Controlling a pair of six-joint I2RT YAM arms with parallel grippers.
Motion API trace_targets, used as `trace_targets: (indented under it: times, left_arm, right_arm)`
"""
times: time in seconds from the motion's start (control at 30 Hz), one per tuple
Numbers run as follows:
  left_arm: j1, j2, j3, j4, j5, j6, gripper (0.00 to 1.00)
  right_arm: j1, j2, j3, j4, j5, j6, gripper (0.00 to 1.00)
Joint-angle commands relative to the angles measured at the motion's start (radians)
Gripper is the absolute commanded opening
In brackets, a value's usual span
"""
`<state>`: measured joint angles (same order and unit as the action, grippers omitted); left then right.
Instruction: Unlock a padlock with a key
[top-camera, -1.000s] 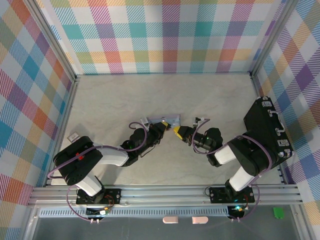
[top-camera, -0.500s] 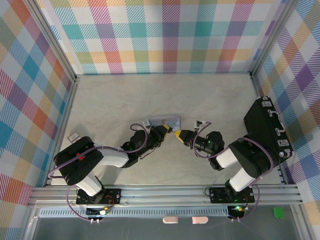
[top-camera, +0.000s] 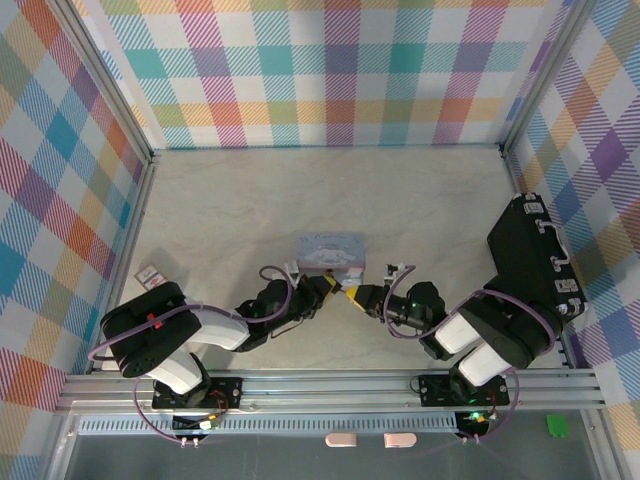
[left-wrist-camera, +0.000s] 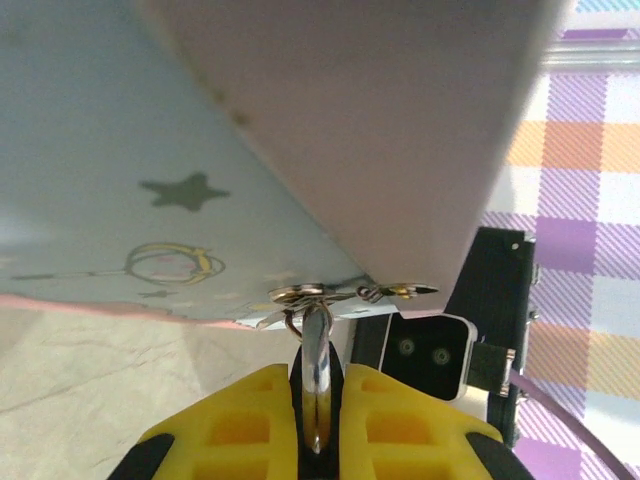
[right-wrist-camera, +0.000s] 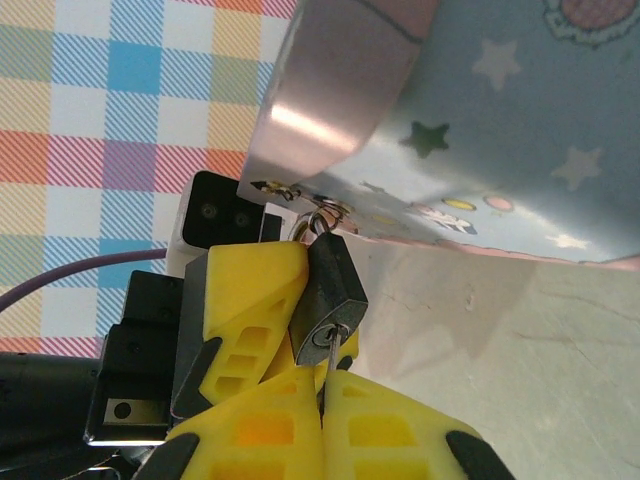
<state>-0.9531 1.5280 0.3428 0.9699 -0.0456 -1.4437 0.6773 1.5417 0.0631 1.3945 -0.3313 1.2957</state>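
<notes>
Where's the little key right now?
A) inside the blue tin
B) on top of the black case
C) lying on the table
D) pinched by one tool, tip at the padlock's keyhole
D: the right tool pinches the key, whose tip meets the keyhole in the underside of the dark padlock.

light: bright, even, overhead | shadows: soft, faint on desk (top-camera: 240, 200) | glare: sheen on tin (right-wrist-camera: 310, 130), pink side | focus: padlock (right-wrist-camera: 328, 290) sharp, tin blurred in left wrist view
</notes>
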Motion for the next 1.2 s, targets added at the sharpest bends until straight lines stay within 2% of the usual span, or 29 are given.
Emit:
trace_targets:
  times: [0.0, 0.3, 0.4, 0.5, 0.9, 1.03, 1.17]
  left_arm:
    - [-0.053, -0.023, -0.010, 0.116, 0.071, -0.008, 0.00]
    - [-0.100, 0.139, -0.032, 0.370, 0.018, -0.086, 0.00]
    - [-0.119, 0.165, -0.018, 0.380, -0.009, -0.095, 0.00]
    - [-0.128, 0.107, 0.000, 0.356, -0.033, -0.042, 0.00]
    - [-0.139, 0.148, 0.047, 0.373, -0.039, -0.084, 0.00]
    - [-0.145, 0.165, 0.085, 0.372, -0.040, -0.092, 0.00]
    - [-0.156, 0.189, 0.118, 0.376, -0.045, -0.114, 0.00]
  right_arm:
    - [0.013, -0.008, -0.015, -0.006, 0.096, -0.031, 0.00]
    - [0.104, -0.087, -0.050, -0.117, 0.219, -0.017, 0.00]
    - [0.124, -0.137, -0.058, -0.193, 0.257, 0.002, 0.00]
    - [0.142, -0.206, -0.068, -0.285, 0.309, 0.028, 0.00]
    - [0.197, -0.674, -0.069, -0.821, 0.440, 0.059, 0.00]
    - [0.200, -0.692, -0.069, -0.824, 0.449, 0.072, 0.00]
    - [0.207, -0.609, -0.065, -0.712, 0.452, 0.084, 0.00]
